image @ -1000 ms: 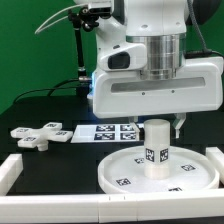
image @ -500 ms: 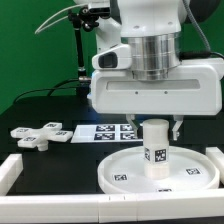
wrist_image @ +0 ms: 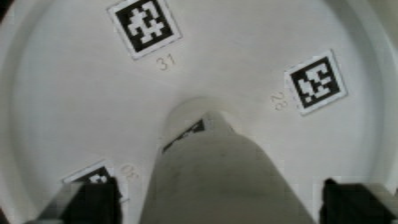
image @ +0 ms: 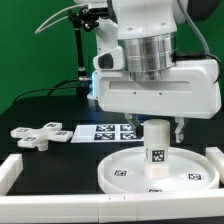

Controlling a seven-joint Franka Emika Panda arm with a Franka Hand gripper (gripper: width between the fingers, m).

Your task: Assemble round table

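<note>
As seen from the exterior view, the gripper (image: pixel 158 132) is held open astride the top of the short cylindrical leg (image: pixel 157 155), with nothing clamped. The leg is stood upright on the large rimmed round disc (image: pixel 112 172) directly beneath the gripper, and the cross-shaped foot piece (image: pixel 40 135) is laid well apart from it, toward the exterior view's left. In the wrist view, the leg (wrist_image: pixel 222 170) is framed between the two dark fingers (wrist_image: pixel 93 198), a gap being left on either side, and the tagged disc (wrist_image: pixel 71 90) is spread beneath.
</note>
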